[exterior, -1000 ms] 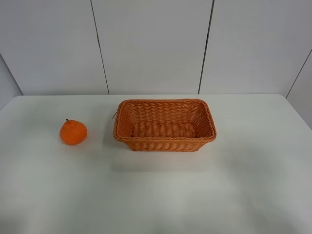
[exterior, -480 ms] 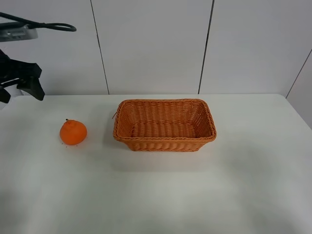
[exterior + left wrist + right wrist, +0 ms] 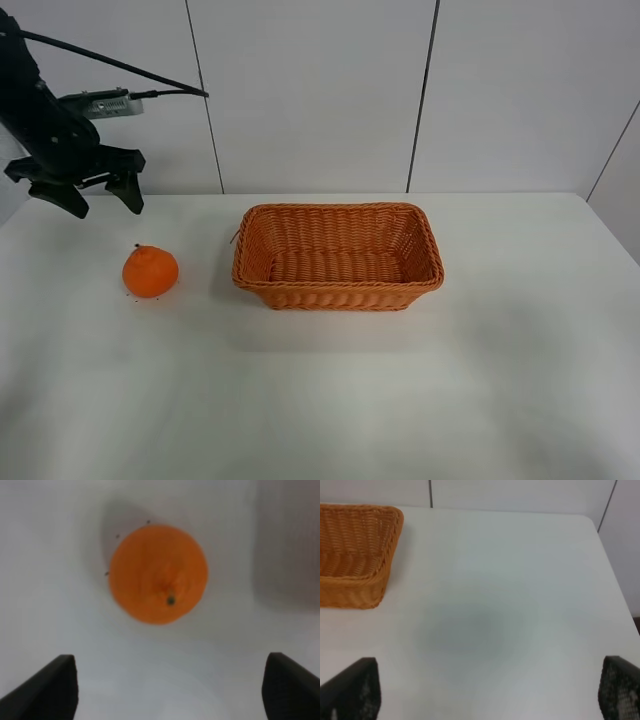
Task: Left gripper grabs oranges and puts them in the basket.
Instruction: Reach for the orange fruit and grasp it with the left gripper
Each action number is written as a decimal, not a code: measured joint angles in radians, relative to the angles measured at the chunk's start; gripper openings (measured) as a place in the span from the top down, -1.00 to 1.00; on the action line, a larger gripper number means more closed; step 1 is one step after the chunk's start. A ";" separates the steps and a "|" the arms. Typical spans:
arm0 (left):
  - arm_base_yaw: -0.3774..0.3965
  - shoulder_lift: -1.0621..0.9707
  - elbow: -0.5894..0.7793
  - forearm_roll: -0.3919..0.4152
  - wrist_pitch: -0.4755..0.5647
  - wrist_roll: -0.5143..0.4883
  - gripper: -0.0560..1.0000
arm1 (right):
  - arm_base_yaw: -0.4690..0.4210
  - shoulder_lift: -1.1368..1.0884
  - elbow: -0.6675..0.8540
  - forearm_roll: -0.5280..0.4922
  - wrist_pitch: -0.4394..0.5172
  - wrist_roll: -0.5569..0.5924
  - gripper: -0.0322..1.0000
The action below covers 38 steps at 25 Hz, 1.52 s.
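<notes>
The left gripper (image 3: 107,207), spread wide, has swung into view above the orange (image 3: 151,272) at left. A grasp looks next; the basket (image 3: 338,288) sits empty.

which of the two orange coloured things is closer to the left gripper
The round orange, not the woven basket: the left gripper hangs open close above the fruit, while the basket sits farther off to the right.

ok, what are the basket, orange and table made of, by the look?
Basket: woven wicker or imitation rattan, matte; weave and braided rim visible. Orange: bright, bumpy-topped skin, dark stem; real or plastic, cannot tell. Table: smooth white, low sheen, probably laminate.
</notes>
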 joint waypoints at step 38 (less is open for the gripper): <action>0.001 0.331 -0.062 0.000 -0.049 0.017 0.53 | 0.000 0.000 0.000 0.000 0.000 0.000 -0.41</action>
